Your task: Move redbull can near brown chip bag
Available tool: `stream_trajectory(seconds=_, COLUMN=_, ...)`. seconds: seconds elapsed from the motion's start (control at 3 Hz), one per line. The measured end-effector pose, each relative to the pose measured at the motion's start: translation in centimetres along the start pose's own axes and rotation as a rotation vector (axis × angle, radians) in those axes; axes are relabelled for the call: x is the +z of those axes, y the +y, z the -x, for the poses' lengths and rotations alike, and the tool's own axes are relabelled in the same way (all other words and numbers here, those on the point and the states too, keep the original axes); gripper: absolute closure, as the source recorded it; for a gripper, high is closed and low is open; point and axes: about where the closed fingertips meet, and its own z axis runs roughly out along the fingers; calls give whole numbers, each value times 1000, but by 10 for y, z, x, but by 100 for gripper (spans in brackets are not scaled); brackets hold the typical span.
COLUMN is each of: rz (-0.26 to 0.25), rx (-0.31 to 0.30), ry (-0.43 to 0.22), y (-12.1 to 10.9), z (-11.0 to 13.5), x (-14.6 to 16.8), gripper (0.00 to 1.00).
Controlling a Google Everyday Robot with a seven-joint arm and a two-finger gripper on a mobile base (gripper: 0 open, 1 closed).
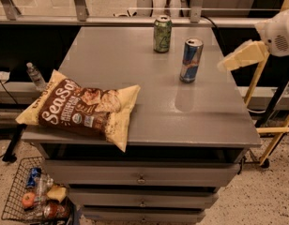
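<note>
The redbull can, slim blue and silver, stands upright on the right half of the grey table. The brown chip bag, with white "SeaSalt" lettering and pale yellow edges, lies flat at the table's front left corner, overhanging the edge. My gripper, pale yellow on a white arm, hovers in the air at the right, above the table's right edge. It is to the right of the redbull can, apart from it, and holds nothing that I can see.
A shorter green can stands behind the redbull can near the table's back edge. A wire basket with items sits on the floor at the front left. A water bottle stands left of the table. A wooden frame is at the right.
</note>
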Motion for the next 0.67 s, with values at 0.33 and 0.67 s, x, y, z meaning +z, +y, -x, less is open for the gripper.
stream_trajectory(seconds=0.33, rz=-25, rx=9, ry=-22, y=-7, z=6, x=2, gripper=0)
stream_trajectory(seconds=0.67, rz=-11, rx=24, ry=-43, y=0, z=12, x=11, gripper=0)
